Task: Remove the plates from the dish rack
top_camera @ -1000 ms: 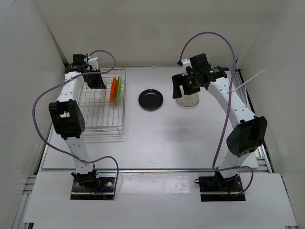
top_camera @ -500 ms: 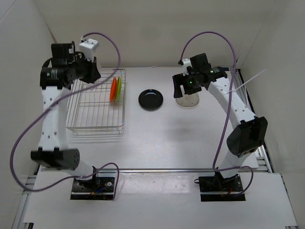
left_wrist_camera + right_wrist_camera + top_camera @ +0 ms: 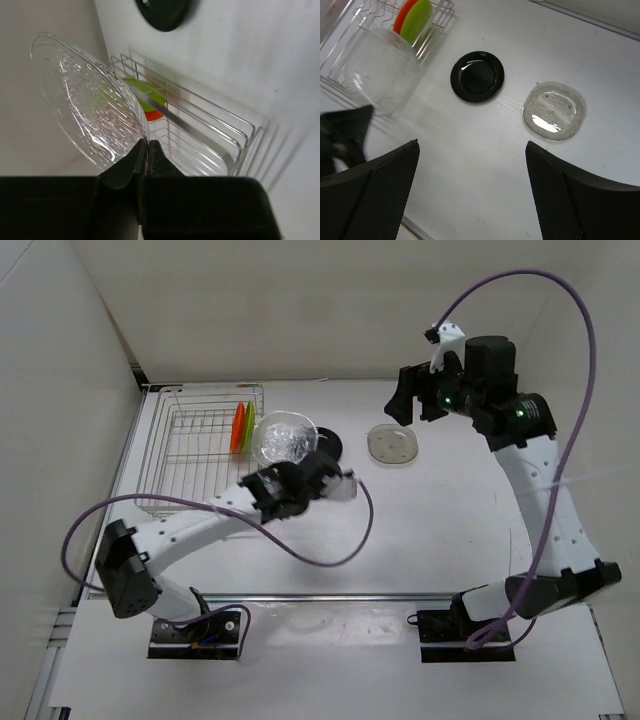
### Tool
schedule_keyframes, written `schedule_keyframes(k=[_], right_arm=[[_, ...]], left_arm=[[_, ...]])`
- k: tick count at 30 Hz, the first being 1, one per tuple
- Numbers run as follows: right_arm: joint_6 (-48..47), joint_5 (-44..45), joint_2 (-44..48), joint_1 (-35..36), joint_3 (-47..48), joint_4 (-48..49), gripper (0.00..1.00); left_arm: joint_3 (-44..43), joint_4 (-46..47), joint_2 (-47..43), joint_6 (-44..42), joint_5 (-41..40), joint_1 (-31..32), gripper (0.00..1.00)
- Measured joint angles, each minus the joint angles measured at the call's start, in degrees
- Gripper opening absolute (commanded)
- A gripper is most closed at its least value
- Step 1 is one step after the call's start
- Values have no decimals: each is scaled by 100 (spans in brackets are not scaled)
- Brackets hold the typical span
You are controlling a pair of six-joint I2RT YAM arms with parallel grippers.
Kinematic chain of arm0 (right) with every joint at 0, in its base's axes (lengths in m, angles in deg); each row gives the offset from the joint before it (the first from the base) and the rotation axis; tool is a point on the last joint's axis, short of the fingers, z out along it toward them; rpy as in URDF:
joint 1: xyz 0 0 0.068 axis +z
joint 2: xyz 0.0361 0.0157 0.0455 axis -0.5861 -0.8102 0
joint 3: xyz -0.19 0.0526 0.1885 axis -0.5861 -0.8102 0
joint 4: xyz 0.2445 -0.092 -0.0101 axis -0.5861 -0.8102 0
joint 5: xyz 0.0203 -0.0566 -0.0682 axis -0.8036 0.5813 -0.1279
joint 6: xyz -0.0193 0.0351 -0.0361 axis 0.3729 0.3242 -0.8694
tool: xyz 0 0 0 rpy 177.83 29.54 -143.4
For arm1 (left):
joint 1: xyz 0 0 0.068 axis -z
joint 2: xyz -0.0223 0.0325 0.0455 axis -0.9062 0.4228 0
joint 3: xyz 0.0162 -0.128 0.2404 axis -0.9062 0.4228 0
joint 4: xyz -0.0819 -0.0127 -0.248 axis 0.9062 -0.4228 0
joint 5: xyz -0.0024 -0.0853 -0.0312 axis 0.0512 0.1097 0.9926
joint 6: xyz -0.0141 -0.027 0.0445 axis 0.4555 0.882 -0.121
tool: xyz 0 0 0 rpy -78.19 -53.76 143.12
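Observation:
My left gripper [image 3: 303, 465] is shut on the rim of a clear plate [image 3: 284, 436], held tilted on edge above the table beside the dish rack's [image 3: 200, 465] right side. In the left wrist view the jaws [image 3: 146, 146] pinch the clear plate's [image 3: 85, 100] lower edge. An orange plate [image 3: 238, 428] and a lime green plate [image 3: 248, 423] stand upright in the rack. A black plate [image 3: 477, 76] lies flat on the table, partly hidden behind the held plate in the top view. A second clear plate [image 3: 392, 444] lies flat to its right. My right gripper [image 3: 408, 405] hangs open and empty, raised above that plate [image 3: 554, 111].
The left arm [image 3: 190, 525] stretches low across the table in front of the rack, its purple cable [image 3: 330, 550] looping over the middle. White walls close in the table on the left, back and right.
The left arm has swung from the rack's back corner round to its front right and now holds a clear plate. The right gripper has lifted up and away from the clear plate on the table.

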Motion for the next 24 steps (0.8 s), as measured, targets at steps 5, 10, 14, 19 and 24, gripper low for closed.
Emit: schedule_keyframes(k=[5,10,14,19,24], right_arm=[[-199,-372,415,17,-455,107,89],[-599,-885,74,15,-909,-87,89],[-881,-1095,-31,22,-988,-358,82],[-1130,-1084,0,190,-1001,-378,51],[-1141,-1058,9,256,-1178,-404,39]], left_arm=[[664,439,610,-1246,-1032,1510,11],[247,769,732,-1744,-1432,2686,11],[37,903,741,-1851,-1604,2973,11],[-70,874,855,-1867,-1757,2931,11],[-136,848,953,-1867,-1803,2920,11]])
